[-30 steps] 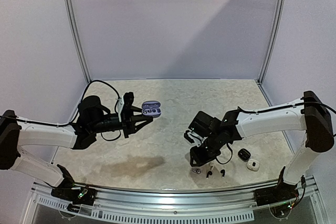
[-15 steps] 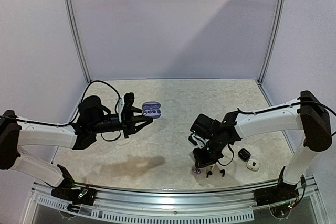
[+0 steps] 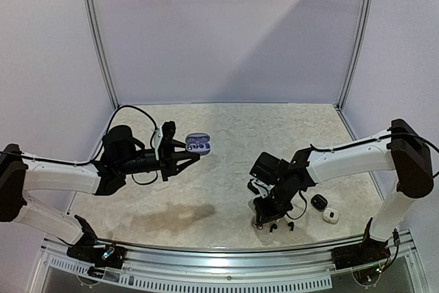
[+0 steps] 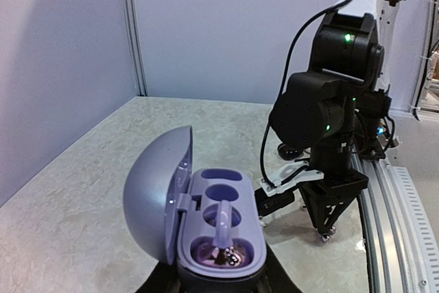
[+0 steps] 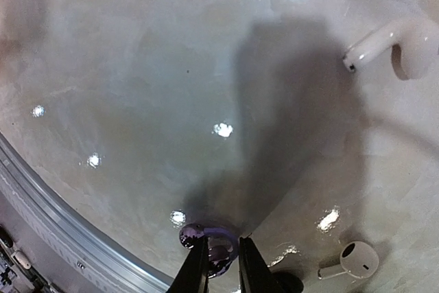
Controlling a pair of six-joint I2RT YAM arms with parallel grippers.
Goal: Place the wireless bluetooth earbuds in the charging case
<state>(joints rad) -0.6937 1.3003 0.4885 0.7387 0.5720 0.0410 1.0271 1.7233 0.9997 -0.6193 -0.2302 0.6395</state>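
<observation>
My left gripper [image 3: 184, 153] is shut on an open lilac charging case [image 3: 197, 143], held in the air over the left of the table. In the left wrist view the case [image 4: 206, 200] has its lid swung to the left. One lilac earbud [image 4: 225, 221] sits in its near well, and the far wells are empty. My right gripper [image 3: 258, 222] points down at the table near the front edge. Its fingers are closed on either side of a lilac earbud [image 5: 206, 237] lying on the marble. The right gripper [image 5: 222, 260] touches the table there.
Two white earbuds [image 5: 387, 42] [image 5: 355, 260] and a black one [image 5: 288, 283] lie close to the right gripper. A black case [image 3: 318, 202] and a white case [image 3: 330, 215] sit further right. The metal front rail [image 3: 226, 255] runs just in front of the right gripper.
My right gripper has dropped to the table near the front edge and closed its fingers round the lilac earbud. The left arm and the case have not moved.
</observation>
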